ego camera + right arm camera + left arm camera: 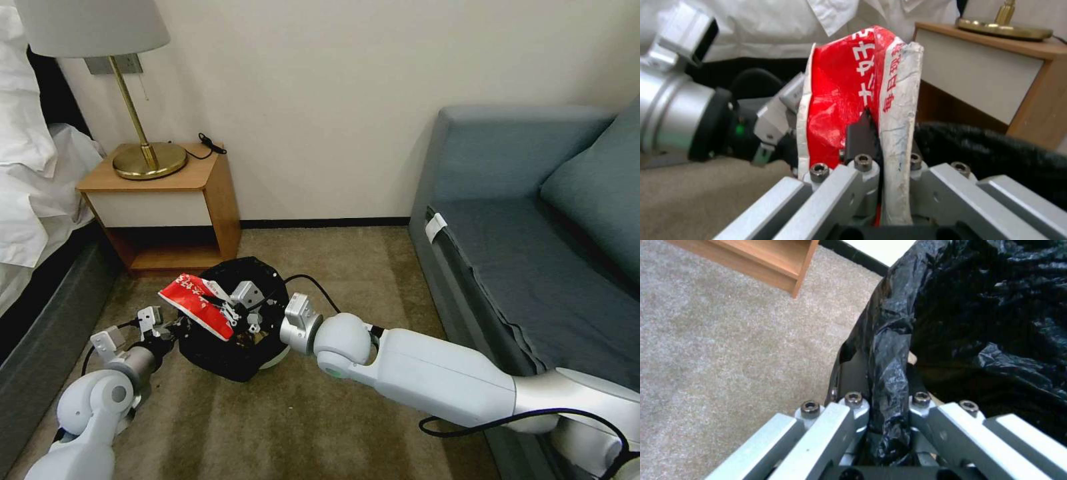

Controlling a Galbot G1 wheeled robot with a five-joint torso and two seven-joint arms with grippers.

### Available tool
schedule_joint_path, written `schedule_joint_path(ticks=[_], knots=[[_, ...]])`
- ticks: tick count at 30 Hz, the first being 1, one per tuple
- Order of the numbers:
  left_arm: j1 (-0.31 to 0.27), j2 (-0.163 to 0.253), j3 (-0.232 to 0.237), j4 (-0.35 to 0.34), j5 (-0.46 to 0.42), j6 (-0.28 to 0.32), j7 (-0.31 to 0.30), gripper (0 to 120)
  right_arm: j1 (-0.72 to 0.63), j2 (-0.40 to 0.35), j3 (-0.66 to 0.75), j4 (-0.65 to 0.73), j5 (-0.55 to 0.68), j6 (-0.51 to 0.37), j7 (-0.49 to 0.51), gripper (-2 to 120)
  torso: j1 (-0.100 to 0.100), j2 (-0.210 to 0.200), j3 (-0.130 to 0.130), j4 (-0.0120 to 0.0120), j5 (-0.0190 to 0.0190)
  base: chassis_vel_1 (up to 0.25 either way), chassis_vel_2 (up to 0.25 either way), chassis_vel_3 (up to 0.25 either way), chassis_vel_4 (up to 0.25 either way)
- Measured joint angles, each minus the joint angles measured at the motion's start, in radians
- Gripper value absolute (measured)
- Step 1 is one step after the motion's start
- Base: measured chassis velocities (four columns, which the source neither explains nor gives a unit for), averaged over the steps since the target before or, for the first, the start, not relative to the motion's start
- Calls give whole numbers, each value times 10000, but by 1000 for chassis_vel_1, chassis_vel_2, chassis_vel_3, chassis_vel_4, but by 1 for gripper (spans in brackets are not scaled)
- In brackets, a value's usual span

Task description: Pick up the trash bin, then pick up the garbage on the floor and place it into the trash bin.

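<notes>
The trash bin (227, 350), white and lined with a glossy black bag (987, 306), sits low over the carpet in front of me. My left gripper (179, 325) is shut on its near-left rim, pinching a fold of the bag (887, 373). From the right, my right gripper (230, 312) reaches over the bin's mouth, shut on a piece of garbage: the red-white packet (195, 303). The crumpled packet (835, 100) stands up between the right gripper (887, 136) fingers, above the bin's opening.
A wooden nightstand (175, 200) with a brass lamp (143, 157) stands just behind the bin. The bed (33, 200) runs along the left and a grey-blue sofa (533, 240) along the right. Open beige carpet (280, 413) lies between them.
</notes>
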Motion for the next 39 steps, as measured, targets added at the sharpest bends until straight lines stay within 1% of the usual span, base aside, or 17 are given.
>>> schedule_joint_path(ticks=[3,5,6,9,10,13,14,16,17,20,21,24,26,27,29,35,39], knots=[[9,16,-27,-11,-27,2,0,4,-44,5,4,-62,-55,11,-3,0,0,0,0,-1,0,0,0,0,0],[11,22,-52,-10,-70,2,0,4,-52,-28,5,-80,-80,11,-5,9,0,0,0,0,0,0,0,0,0],[11,22,-52,-10,-70,2,0,4,-52,-28,5,-80,-80,11,-5,9,0,0,0,0,0,0,0,0,0],[3,11,-75,-11,-288,23,-45,4,-95,-121,5,-164,-179,11,-1,25,0,0,0,-1,0,0,0,0,0],[3,11,-75,-11,-288,23,-45,4,-95,-121,5,-164,-179,11,-1,25,0,0,0,-1,0,0,0,0,0],[1,13,-86,-11,-351,32,-57,4,-107,-164,13,-209,-254,11,-2,34,0,0,0,-1,0,0,0,0,0],[-4,25,-98,-11,-408,48,-69,4,-130,-189,43,-251,-292,12,-4,42,0,-1,0,-1,0,0,0,0,0],[-6,36,-101,-10,-429,56,-73,4,-143,-190,61,-256,-302,12,-4,45,0,0,0,-1,0,0,0,0,0],[-6,47,-106,-11,-447,59,-77,4,-155,-190,76,-257,-308,12,1,55,0,0,0,-1,0,0,0,0,0],[-6,56,-112,-4,-453,61,-81,4,-159,-183,120,-250,-334,25,28,60,-1,0,0,0,0,0,0,0,0],[-5,57,-120,27,-453,62,-91,4,-104,-157,257,-176,-471,86,16,69,0,-1,0,-2,1,0,0,0,0],[-5,57,-122,50,-453,62,-98,4,59,-119,438,-88,-584,93,36,76,0,0,0,-1,0,0,0,0,0],[-7,61,-138,110,-445,62,-104,4,431,-203,781,53,-718,-46,334,88,0,0,0,2,0,0,0,0,0],[-7,61,-138,110,-445,62,-104,4,431,-203,781,53,-718,-46,334,88,0,0,0,2,0,0,0,0,0],[-22,64,-163,129,-441,58,-105,4,517,-384,1123,122,-835,-187,675,98,0,0,0,0,0,0,0,0,0],[-39,82,-200,162,-438,30,-105,4,202,-752,2025,222,-1109,-502,1474,100,0,0,0,0,1,0,0,0,0],[-67,83,-208,219,-409,-6,-99,4,-598,-1202,3066,552,-1316,-960,2232,100,0,0,0,-1,2,0,0,0,0]])
